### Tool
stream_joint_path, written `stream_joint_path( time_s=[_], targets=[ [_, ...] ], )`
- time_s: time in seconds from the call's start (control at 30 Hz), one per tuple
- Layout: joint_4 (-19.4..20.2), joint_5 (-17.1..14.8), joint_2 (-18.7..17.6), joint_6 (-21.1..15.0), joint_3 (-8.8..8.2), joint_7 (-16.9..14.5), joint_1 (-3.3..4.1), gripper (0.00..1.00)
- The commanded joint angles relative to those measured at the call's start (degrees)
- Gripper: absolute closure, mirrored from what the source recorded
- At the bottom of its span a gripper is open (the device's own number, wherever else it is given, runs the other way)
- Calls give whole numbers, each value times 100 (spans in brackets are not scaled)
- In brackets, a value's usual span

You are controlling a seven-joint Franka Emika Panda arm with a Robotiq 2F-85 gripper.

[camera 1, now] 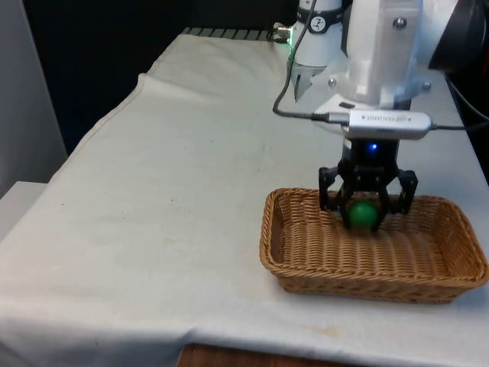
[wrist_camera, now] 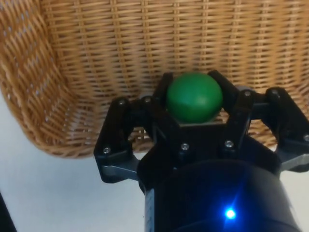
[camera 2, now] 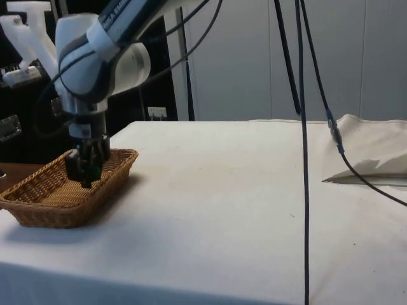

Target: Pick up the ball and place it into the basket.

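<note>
The wicker basket (camera 1: pixel 306 252) sits near the front edge of the surface (camera 1: pixel 153 229), toward the front view's right. Inside its far rim, the claw (camera 1: pixel 367 205) is closed around the green ball (camera 1: pixel 362 213), held low, probably so that it drops without bouncing. Nothing blocks the release.

A white, rounded arm (camera 1: pixel 382 53) trailing black cables carries a black gripper (camera 1: pixel 367 200) studded with small silver screws.

Lettering shows on the arm and on the camera mounted on it.
</note>
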State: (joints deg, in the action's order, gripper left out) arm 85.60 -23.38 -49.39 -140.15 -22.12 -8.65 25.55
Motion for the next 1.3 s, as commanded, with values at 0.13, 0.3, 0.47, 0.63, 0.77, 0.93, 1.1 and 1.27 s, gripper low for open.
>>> stream_joint_path(
  time_s=[0.13,0.3,0.47,0.63,0.77,0.93,1.1,1.27],
  targets=[
    [-57,-109,-155,-126,86,-46,-46,100],
    [-69,-132,-183,-149,97,-63,-74,100],
    [-40,-109,-189,-149,34,-29,-40,81],
    [-80,-178,-212,-160,115,-97,-109,36],
    [-80,-178,-218,-160,120,-103,-115,3],
    [-80,-172,-201,-149,115,-97,-115,0],
    [-103,-126,-149,-115,40,-46,-63,0],
    [-69,-74,120,143,-34,-29,-29,0]
  ],
)
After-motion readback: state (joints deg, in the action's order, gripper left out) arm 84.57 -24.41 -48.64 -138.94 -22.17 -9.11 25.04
